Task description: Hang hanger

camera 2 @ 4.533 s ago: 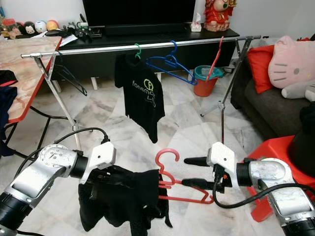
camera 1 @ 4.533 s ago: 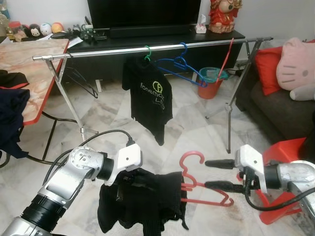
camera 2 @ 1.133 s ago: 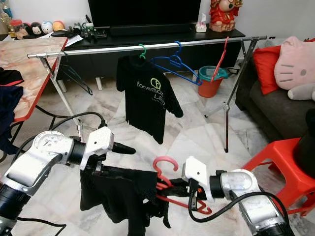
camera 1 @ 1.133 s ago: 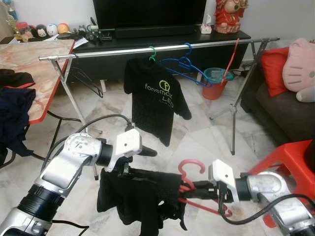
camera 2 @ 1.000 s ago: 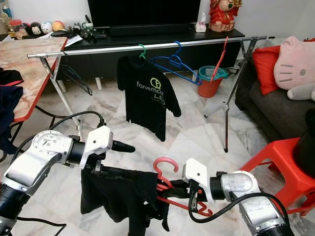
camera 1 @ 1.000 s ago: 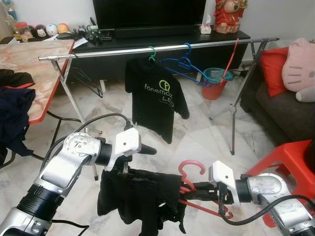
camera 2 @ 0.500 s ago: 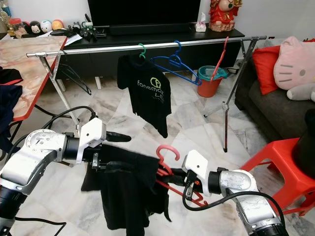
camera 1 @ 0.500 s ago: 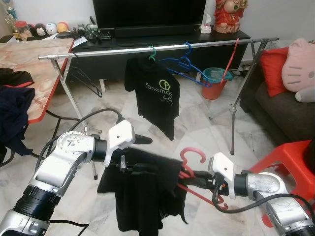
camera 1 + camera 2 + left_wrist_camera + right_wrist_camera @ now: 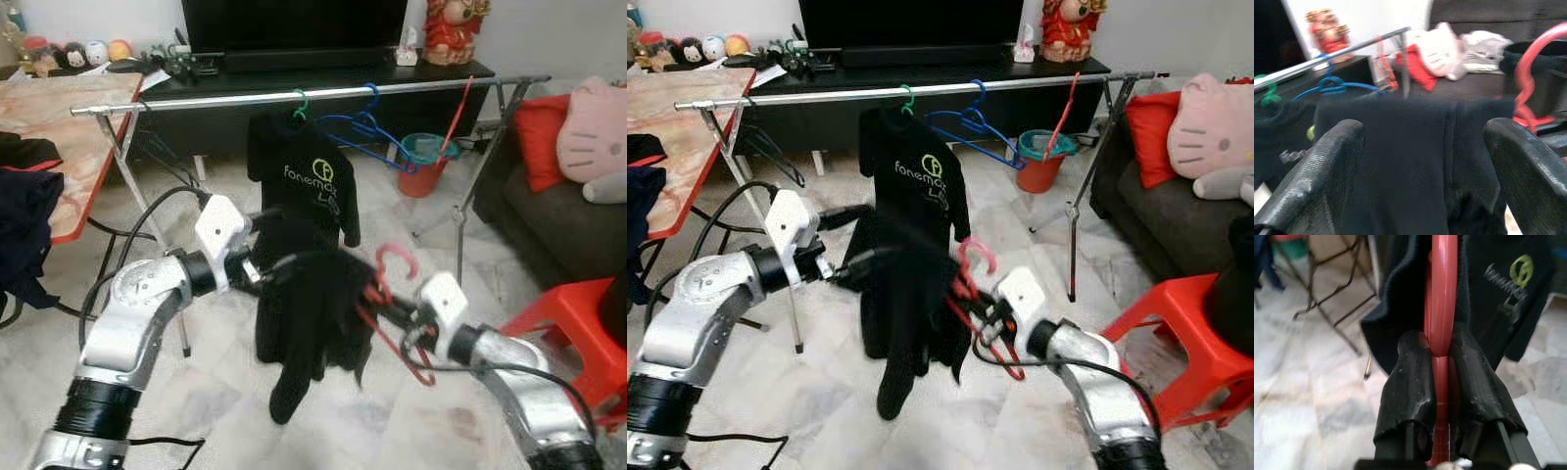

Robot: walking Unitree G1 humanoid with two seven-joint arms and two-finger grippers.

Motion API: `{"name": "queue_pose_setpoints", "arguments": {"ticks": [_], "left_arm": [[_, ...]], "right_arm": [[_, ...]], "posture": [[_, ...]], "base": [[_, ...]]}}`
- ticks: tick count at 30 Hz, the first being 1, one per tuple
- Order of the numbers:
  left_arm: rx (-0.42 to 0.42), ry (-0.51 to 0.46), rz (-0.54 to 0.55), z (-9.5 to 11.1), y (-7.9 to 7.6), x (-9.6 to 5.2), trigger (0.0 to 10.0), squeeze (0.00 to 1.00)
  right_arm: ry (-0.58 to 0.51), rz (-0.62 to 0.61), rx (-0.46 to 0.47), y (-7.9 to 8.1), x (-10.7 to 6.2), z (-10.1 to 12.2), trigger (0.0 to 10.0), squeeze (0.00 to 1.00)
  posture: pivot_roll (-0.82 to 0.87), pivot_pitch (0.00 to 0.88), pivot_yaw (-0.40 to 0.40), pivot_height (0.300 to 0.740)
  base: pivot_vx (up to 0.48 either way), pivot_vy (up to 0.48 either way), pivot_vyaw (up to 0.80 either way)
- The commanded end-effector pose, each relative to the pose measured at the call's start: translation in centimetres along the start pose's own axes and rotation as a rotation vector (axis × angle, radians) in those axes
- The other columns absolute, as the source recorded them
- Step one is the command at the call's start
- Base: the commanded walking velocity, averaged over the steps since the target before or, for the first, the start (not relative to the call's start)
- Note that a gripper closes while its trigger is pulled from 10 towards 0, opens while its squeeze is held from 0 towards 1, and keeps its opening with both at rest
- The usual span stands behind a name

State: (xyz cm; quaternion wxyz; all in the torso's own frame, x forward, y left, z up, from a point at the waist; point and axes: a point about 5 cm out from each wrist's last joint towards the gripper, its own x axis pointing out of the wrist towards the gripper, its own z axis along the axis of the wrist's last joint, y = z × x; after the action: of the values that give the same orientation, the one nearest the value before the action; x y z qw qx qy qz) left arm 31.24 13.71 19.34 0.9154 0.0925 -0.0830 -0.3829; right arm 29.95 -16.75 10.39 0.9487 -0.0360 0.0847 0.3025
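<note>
Both my arms are up in front of me, elbows bent, reaching toward each other with a dark garment [image 9: 312,313] strung between them. My right end effector [image 9: 1439,363] is clamped tight on the red hanger [image 9: 390,294], both black fingers [image 9: 1409,382] pinching the red bar from either side; the hook curls up just above that grip and the wire loop of the hanger sags below it. The garment hangs off the hanger on the far side of my right end effector and drapes down toward the marble floor [image 9: 216,392]. My left end effector [image 9: 266,266] comes in from the other side with its fingers [image 9: 1322,166] spread wide apart, the dark cloth sitting right between them; I can't tell if either finger actually touches the fabric. Beyond both end effectors is the silver clothes rail [image 9: 196,100], with a black printed t-shirt [image 9: 304,176] on a green hanger [image 9: 298,102], blue hangers [image 9: 364,122] beside it and another red one further along. Past my right arm there's a red stool [image 9: 568,313] and a dark sofa [image 9: 578,220].
</note>
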Motion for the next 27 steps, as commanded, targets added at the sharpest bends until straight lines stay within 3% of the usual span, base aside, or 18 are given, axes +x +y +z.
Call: {"name": "queue_pose_setpoints", "arguments": {"ticks": [1,6,9,16,19,27], "left_arm": [[0.023,0.012,0.074,-0.4,0.1,-0.1,10.0,0.0],[0.052,0.057,0.157,-1.6,-0.5,0.5,10.0,0.0],[0.029,0.043,0.181,-1.7,-2.0,1.6,10.0,0.0],[0.064,0.092,0.187,-2.3,-3.3,2.6,10.0,0.0],[0.11,0.094,0.16,-2.2,-4.1,3.0,10.0,0.0],[0.233,0.127,0.093,-2.2,-4.8,3.0,10.0,0.0]], "right_arm": [[-0.071,-0.051,0.004,-0.5,0.4,1.7,0.0,0.0],[-0.097,-0.096,0.026,-0.9,1.4,2.6,0.0,0.0],[-0.106,-0.016,0.04,0.2,2.6,3.2,0.0,0.0],[-0.112,0.067,0.044,1.7,3.6,3.8,0.0,0.0],[-0.114,0.104,0.038,2.3,4.2,4.1,0.0,0.0],[-0.121,0.112,0.036,2.3,4.8,4.7,0.0,0.0]], "posture": [[-0.13,0.0,-0.045,0.74],[-0.12,0.0,-0.05,0.74],[-0.11,0.0,-0.061,0.74],[-0.11,0.0,-0.078,0.74],[-0.1,0.0,-0.086,0.74],[-0.1,0.0,-0.1,0.74]], "base": [[0.0,0.0,0.0],[0.0,0.0,0.0],[0.0,0.0,0.0],[0.0,0.0,0.0],[0.0,0.0,0.0],[0.0,0.0,0.0]]}}
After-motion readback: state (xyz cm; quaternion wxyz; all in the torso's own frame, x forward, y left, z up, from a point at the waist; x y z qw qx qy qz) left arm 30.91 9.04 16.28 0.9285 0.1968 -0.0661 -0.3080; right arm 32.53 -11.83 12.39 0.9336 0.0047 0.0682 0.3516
